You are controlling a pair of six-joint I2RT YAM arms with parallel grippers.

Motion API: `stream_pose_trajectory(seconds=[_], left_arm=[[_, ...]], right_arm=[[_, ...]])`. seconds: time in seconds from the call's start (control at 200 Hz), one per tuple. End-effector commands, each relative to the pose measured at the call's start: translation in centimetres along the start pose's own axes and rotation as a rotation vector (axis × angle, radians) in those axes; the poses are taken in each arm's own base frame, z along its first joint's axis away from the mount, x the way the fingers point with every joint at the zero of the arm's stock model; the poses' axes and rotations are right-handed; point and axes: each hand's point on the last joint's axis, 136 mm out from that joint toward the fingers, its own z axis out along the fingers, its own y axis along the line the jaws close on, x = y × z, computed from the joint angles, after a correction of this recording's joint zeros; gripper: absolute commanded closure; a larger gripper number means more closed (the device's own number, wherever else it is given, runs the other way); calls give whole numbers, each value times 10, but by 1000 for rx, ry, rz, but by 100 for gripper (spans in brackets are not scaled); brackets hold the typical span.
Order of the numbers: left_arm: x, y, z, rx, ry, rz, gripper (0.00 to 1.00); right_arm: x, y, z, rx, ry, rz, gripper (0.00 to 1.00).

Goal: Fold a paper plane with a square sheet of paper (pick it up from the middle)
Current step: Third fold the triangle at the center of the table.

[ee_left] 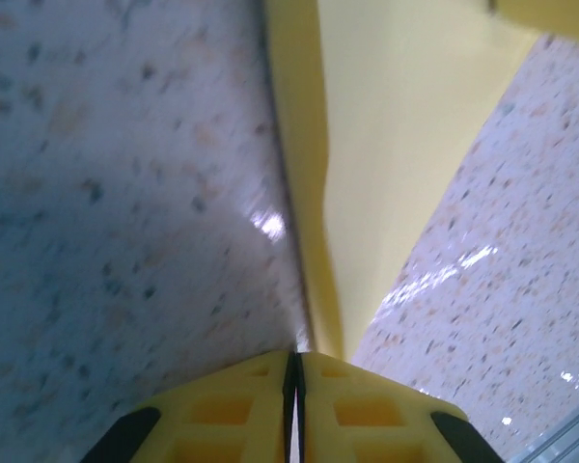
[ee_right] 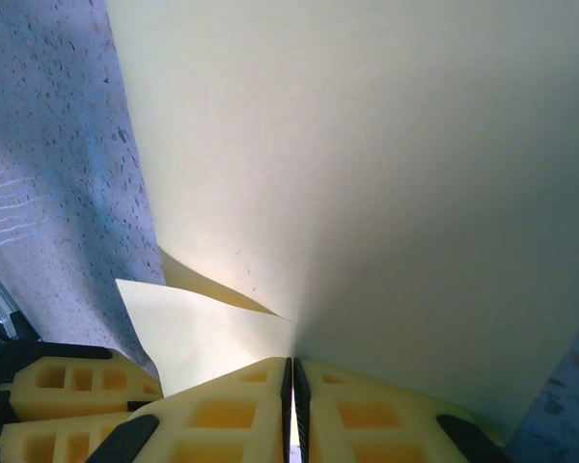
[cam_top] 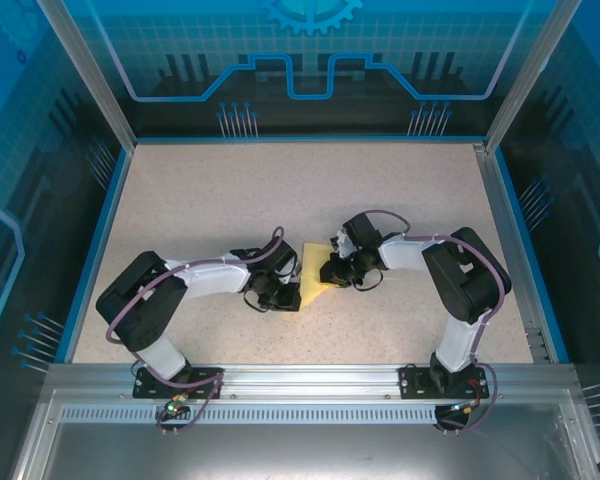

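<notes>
Speckled bench (cam_top: 180, 200). Mid-bench, the square sheet of paper (cam_top: 313, 272) lies partly folded between both arms, equally near each. Its raised crease runs straight ahead from the left end effector (ee_left: 291, 376), whose jaws are together, pressing on the crease. The right end effector (ee_right: 291, 381) is likewise narrow, nipping the sheet's near edge.

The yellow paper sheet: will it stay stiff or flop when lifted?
Probably floppy: the paper sheet bends and curls beside the right gripper. Likely very light, being so thin. The left gripper presses on it, so pulling hard might tear it.
</notes>
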Motion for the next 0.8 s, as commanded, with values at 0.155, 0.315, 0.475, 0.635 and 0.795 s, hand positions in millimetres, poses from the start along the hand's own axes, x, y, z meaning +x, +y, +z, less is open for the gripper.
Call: stream_pose_trajectory(seconds=[0.155, 0.315, 0.475, 0.635, 0.795], left_arm=[[-6, -14, -37, 15, -68, 16, 84], [-34, -47, -43, 130, -132, 23, 83], [-50, -56, -26, 162, -116, 4, 85], [-38, -28, 2, 71, -44, -46, 88], [-16, 2, 18, -13, 7, -83, 92]], right_arm=[[20, -44, 6, 175, 51, 78, 86], [19, -44, 6, 174, 47, 79, 86], [18, -41, 6, 159, 39, 80, 85], [12, -26, 2, 103, 13, 56, 84], [8, -4, -8, 32, -19, 9, 83]])
